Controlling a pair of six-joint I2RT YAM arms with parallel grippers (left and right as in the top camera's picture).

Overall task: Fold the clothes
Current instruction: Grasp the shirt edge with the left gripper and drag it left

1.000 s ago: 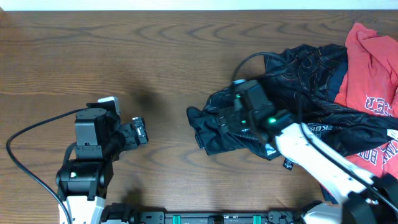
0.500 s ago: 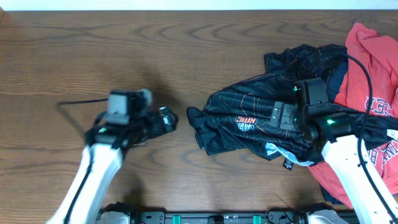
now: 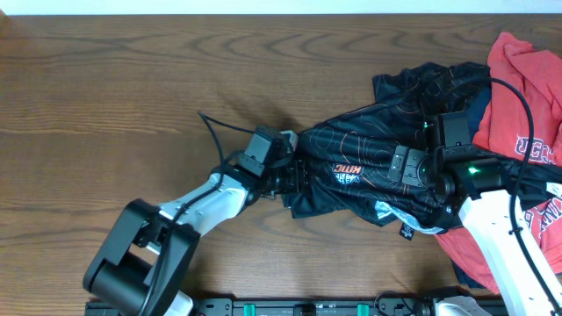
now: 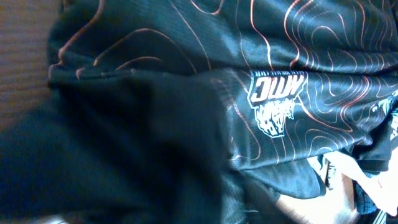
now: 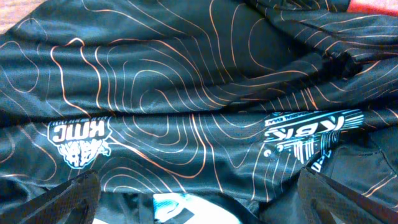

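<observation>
Looking down, we see the crumpled black jersey with thin orange-red contour lines [image 3: 369, 145] right of centre on the brown wooden tabletop [image 3: 132, 79]. Its right side lies against a red printed T-shirt [image 3: 518, 79] and a navy garment [image 3: 479, 110]. The left jaws sit at its left edge, and we cannot tell whether they grip. The right jaws stand wide apart over its middle.

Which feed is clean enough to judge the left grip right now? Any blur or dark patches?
Overhead: sharp, evenly lit, but the left gripper is small against the black jersey. Left wrist: a dark, out-of-focus mass fills the lower left; only the logo area is crisp. Right wrist: fabric sharp, fingers soft in the corners.
</observation>
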